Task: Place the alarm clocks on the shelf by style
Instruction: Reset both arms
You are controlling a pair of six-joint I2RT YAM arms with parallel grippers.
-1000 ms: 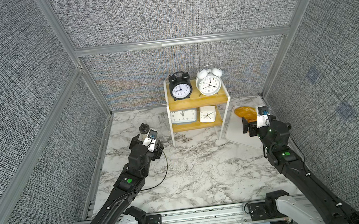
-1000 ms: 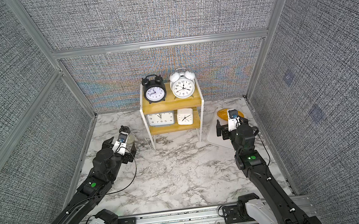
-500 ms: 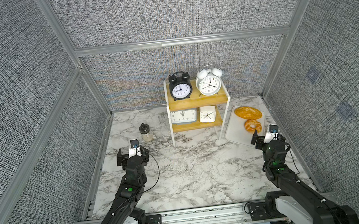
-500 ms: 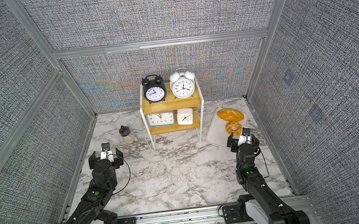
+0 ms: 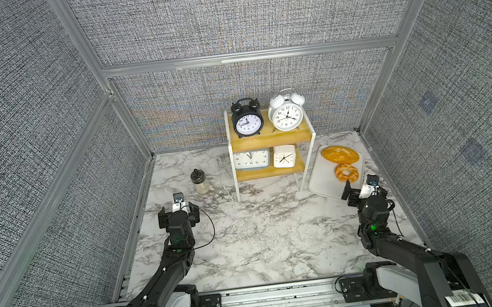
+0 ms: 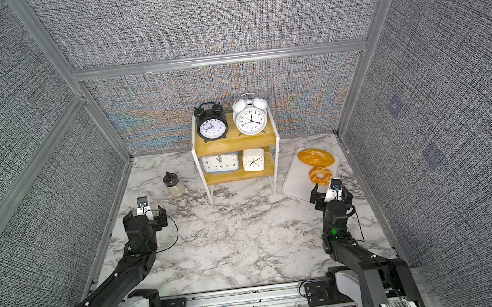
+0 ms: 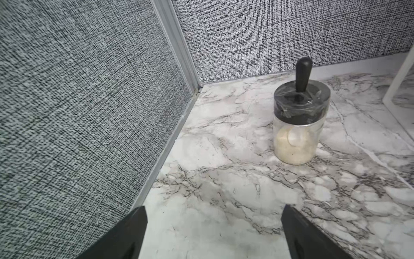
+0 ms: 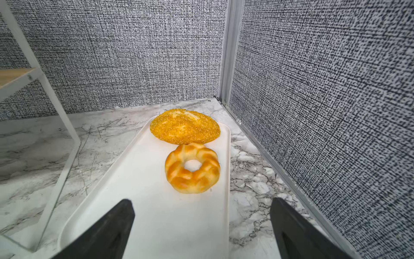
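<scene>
Left of the shelf [image 5: 271,140], the left gripper [image 7: 214,208] gapes empty near a jar [image 5: 199,181]. Black twin-bell clock [image 5: 247,122] and white twin-bell clock [image 5: 286,114] share its top board, grey-blue clock [image 5: 251,160] and small white clock [image 5: 284,156] the lower. Sorting looks done, so hold both arms clear. Right of it, the right gripper [image 8: 201,200] gapes empty over the bread tray [image 5: 323,183].

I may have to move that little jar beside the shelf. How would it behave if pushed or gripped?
The round jar stands upright, so a push near its black lid would probably tip it; it might then roll. Its clear, smooth wall looks slippery, perhaps breakable. Only partly filled, it is likely light.
</scene>
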